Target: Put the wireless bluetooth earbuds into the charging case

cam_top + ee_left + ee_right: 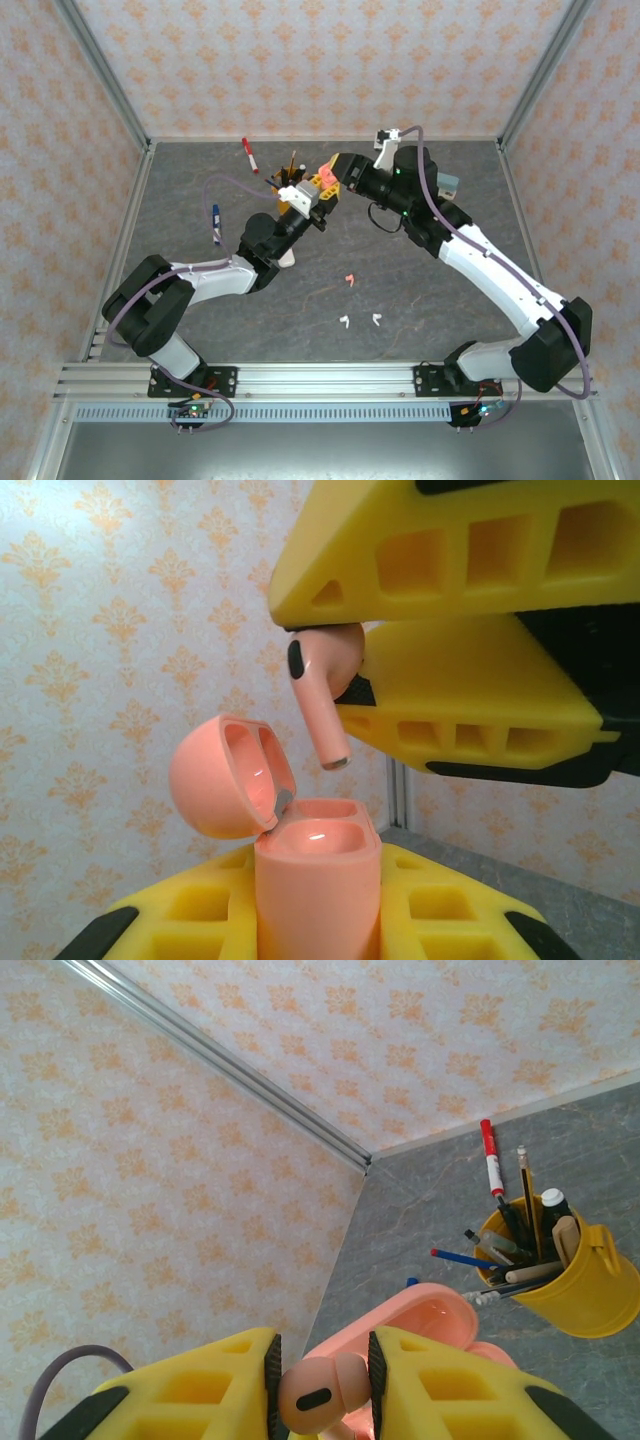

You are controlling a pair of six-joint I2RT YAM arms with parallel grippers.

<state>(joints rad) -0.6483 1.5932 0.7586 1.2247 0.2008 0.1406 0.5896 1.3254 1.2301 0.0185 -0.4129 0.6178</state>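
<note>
Top external: grey marbled tabletop, orange-patterned walls, metal corner posts. My left gripper pinches 1 open pink case; my right gripper pinches 1 pink earbud, stem down, just above that case. On the table nearer my bases than the case: 1 loose pink earbud, 2 white earbuds. Just beside the case: 1 yellow pen cup.

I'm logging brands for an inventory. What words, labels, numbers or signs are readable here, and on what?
No text can be read.
No print shows on the pink case or the earbud.
Any print on the red marker or the pens in the yellow cup is too small to read.
</note>
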